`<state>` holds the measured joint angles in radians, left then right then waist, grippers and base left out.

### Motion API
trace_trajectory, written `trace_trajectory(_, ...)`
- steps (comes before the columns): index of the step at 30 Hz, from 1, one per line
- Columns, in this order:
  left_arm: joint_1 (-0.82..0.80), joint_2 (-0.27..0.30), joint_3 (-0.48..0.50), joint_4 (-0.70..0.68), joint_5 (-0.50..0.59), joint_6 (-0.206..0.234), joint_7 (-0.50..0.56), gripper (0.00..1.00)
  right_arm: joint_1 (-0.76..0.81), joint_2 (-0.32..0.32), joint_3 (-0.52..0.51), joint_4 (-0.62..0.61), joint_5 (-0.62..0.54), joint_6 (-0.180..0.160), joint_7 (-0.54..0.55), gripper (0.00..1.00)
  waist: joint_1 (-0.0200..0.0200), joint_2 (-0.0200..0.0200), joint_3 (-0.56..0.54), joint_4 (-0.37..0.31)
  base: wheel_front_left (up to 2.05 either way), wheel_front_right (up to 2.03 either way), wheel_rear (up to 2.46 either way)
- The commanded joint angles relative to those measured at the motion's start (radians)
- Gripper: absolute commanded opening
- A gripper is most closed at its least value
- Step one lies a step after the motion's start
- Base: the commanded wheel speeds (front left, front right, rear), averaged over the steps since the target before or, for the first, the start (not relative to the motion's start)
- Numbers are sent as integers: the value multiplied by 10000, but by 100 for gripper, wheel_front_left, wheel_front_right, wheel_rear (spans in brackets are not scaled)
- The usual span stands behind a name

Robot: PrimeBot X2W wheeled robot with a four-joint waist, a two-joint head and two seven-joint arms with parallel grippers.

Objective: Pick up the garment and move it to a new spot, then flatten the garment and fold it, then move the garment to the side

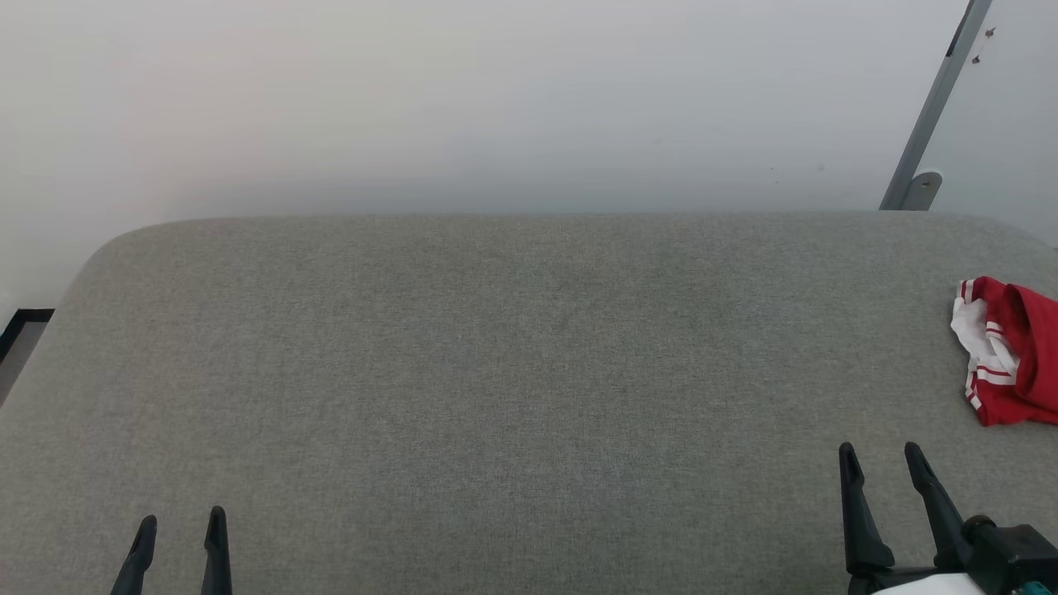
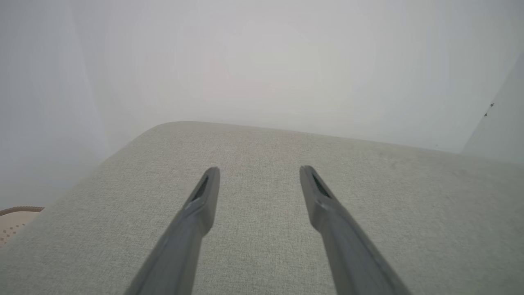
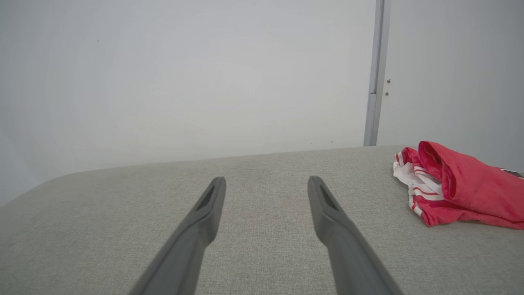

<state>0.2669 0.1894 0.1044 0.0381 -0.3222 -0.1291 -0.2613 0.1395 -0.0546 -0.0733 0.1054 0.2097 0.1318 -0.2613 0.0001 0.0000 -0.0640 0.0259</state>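
The garment (image 1: pixel 1012 351), red with a white sleeve and red-and-white striped trim, lies bunched at the far right of the grey padded table (image 1: pixel 496 372), partly cut off by the head view's edge. In the right wrist view the garment (image 3: pixel 458 190) sits to the right of my fingers, apart from them. My right gripper (image 1: pixel 880 456) is open over the table's front right, just short of the garment, holding nothing; the right gripper (image 3: pixel 266 182) shows a wide gap. My left gripper (image 1: pixel 182 525) is open at the front left, and the left gripper (image 2: pixel 258 171) hovers over bare fabric.
A pale wall stands behind the table. A grey metal post (image 1: pixel 930 116) leans up at the back right; the same post (image 3: pixel 374 82) rises behind the garment. The table's rounded back-left corner (image 1: pixel 107 248) drops to a dark-edged floor strip (image 1: pixel 21 326).
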Motion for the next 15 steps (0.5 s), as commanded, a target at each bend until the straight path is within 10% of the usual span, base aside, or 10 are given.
trace_trajectory(1,-5,-15,-11,-39,-86,-8,-49,100,110,39,-4,-57,-19,-22,-37,100,-1,0,-4,-2,0,0,0)
trace_trajectory(15,-169,-82,-79,-245,-24,-8,-49,100,173,47,-59,-185,131,-22,-39,100,-1,0,-63,-58,0,0,0)
